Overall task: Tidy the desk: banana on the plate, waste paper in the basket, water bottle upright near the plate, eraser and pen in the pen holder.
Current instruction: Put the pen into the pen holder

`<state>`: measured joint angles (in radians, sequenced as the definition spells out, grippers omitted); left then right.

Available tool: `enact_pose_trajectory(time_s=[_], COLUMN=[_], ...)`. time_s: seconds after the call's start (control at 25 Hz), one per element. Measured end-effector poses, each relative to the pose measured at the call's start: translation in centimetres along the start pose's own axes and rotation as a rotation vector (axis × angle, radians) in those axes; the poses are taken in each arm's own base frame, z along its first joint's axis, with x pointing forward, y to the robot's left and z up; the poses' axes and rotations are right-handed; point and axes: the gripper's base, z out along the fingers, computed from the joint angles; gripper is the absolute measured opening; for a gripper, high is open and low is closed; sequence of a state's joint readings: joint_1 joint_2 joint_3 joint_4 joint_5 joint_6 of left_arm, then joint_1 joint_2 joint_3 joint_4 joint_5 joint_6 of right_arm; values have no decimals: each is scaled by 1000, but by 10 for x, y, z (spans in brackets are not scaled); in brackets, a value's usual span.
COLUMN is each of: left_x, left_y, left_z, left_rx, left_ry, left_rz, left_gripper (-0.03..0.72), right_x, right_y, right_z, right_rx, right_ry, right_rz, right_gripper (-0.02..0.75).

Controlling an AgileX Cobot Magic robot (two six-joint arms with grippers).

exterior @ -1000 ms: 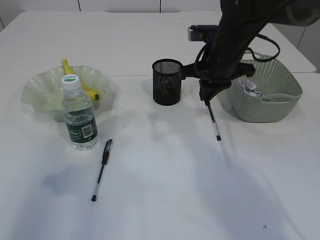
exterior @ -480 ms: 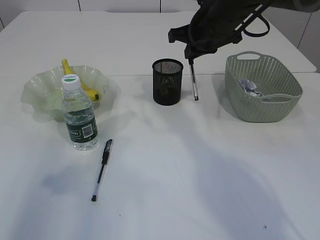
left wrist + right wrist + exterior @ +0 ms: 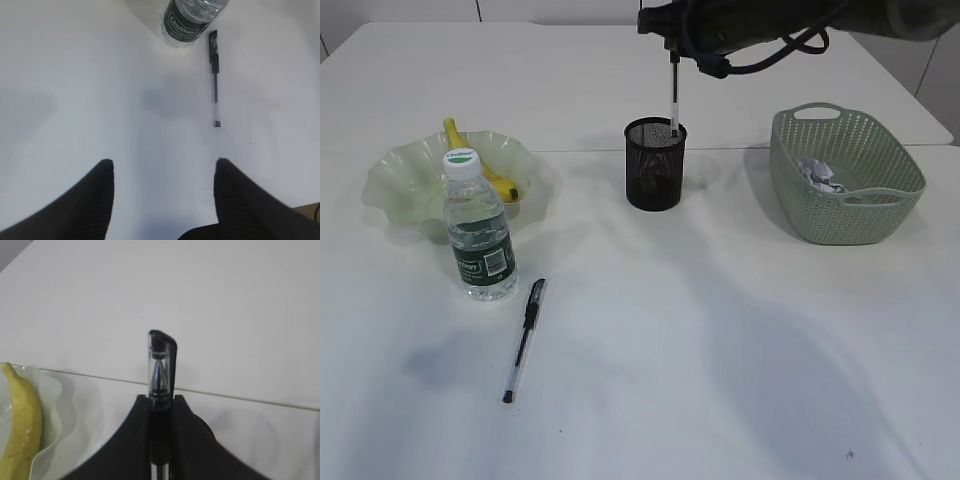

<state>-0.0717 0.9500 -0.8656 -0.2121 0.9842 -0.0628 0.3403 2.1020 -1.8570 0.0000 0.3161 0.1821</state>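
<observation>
While the left claw [image 3: 162, 175] gapes empty, the right claw [image 3: 161, 405] pinches a pen [image 3: 673, 95].

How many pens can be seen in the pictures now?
2. One pen hangs upright in the right pincer, its tip at the pen holder. The other pen lies on the table near the water bottle.

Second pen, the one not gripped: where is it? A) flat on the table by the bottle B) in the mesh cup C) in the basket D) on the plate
A, the loose pen lies flat on the table just in front of the upright bottle.
</observation>
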Motion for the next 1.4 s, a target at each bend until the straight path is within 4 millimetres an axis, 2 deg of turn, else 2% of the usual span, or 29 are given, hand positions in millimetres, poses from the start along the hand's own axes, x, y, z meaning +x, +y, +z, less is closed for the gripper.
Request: enact_pose_trajectory(time_s=[0.4, 0.6, 1.0, 1.4], left_x=[0, 0, 0, -2], left_y=[0, 0, 0, 0], left_z=[0, 0, 0, 0], left_rx=[0, 0, 0, 1], left_ry=[0, 0, 0, -22], left_rz=[0, 0, 0, 0], left_gripper=[443, 443, 443, 443], right_x=[16, 29, 41, 40], right_y=[-3, -5, -13, -25], right_z=[35, 49, 63, 64], right_rx=[-20, -23, -19, 2], right_ry=[-144, -155, -172, -174], right_rz=[-43, -53, -62, -58], right_gripper=[53, 52, 52, 52])
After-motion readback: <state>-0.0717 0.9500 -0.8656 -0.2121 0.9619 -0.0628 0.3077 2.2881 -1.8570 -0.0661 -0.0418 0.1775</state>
